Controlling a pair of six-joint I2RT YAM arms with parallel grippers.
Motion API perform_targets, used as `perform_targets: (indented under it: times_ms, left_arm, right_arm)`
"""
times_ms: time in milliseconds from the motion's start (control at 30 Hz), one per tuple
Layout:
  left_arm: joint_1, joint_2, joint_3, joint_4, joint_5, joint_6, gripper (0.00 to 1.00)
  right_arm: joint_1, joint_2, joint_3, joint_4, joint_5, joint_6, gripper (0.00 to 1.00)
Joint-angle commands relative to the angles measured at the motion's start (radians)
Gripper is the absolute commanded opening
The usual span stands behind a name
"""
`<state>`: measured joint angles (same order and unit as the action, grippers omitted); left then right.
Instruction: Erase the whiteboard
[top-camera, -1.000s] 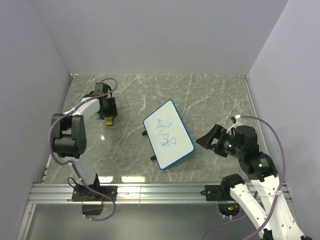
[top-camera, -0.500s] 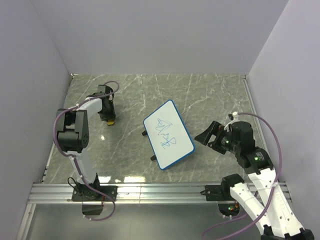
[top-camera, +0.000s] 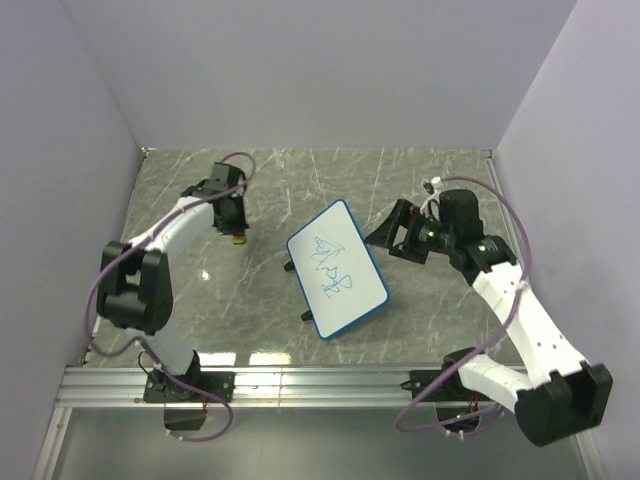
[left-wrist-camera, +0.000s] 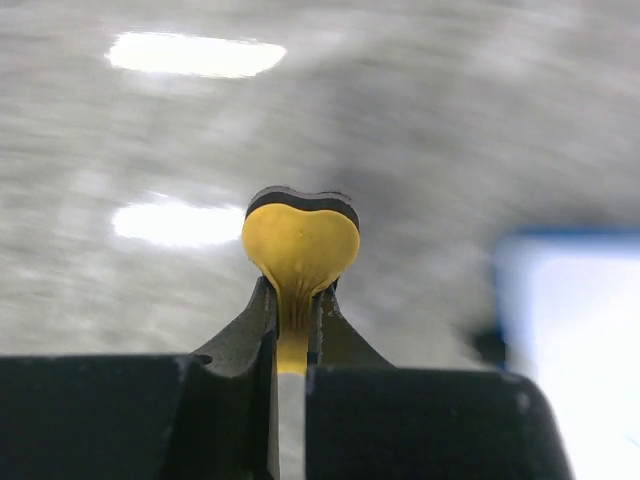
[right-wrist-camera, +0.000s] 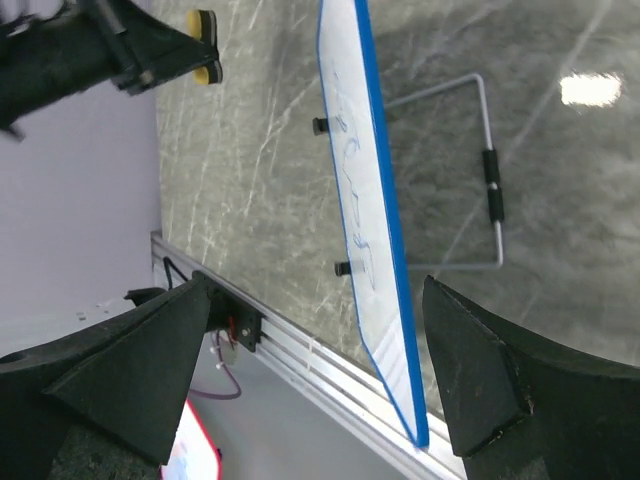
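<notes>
Two grippers stand at either side of the whiteboard, which is in the middle of the table, a little closer to the near edge, with its blue frame turned slantwise to all the edges. The left gripper is to the left of the board, toward the far left corner and clearly apart from the board. Its jaws are closed tight on a small yellow eraser, whose rounded head with a black layer sticks out beyond the fingertips. The right gripper is just beside the board's far right side, toward the right edge, with its jaws spread wide and nothing between them. From the right wrist the board is seen propped on a thin wire stand. The writing on the board is loose blue scribbles that I cannot read as any word
</notes>
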<state>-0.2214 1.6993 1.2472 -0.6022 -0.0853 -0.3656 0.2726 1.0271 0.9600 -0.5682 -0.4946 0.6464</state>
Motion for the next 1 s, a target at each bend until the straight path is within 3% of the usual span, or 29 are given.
perform_targets:
  times_ms: [0, 200, 333, 533, 667, 700, 800, 967]
  left_arm:
    - [-0.146, -0.145, 0.005, -0.056, 0.038, -0.099, 0.0]
    - [-0.418, -0.321, -0.149, 0.056, 0.124, -0.346, 0.0]
    - [-0.609, -0.354, -0.178, 0.091, 0.088, -0.453, 0.0]
    - [-0.742, -0.308, -0.175, 0.165, 0.088, -0.509, 0.0]
    - [-0.8, -0.244, -0.123, 0.226, 0.128, -0.493, 0.0]
    - [-0.805, -0.212, -0.108, 0.229, 0.134, -0.489, 0.0]
    - [-0.822, -0.161, -0.065, 0.251, 0.153, -0.473, 0.0]
    - [-0.823, -0.113, -0.066, 0.311, 0.17, -0.473, 0.0]
  right_arm:
    - [0.007, 0.088, 0.052, 0.097, -0.088, -0.043, 0.93]
    - [0.013, 0.208, 0.043, 0.106, -0.076, -0.09, 0.92]
    - [0.02, 0.248, 0.0, 0.14, -0.102, -0.1, 0.89]
    - [0.063, 0.292, -0.049, 0.162, -0.093, -0.116, 0.78]
    - [0.085, 0.307, -0.078, 0.162, -0.082, -0.119, 0.61]
    - [0.086, 0.309, -0.087, 0.159, -0.079, -0.122, 0.5]
    - [0.094, 0.306, -0.095, 0.145, -0.062, -0.131, 0.32]
    - [0.096, 0.303, -0.093, 0.103, -0.044, -0.159, 0.2]
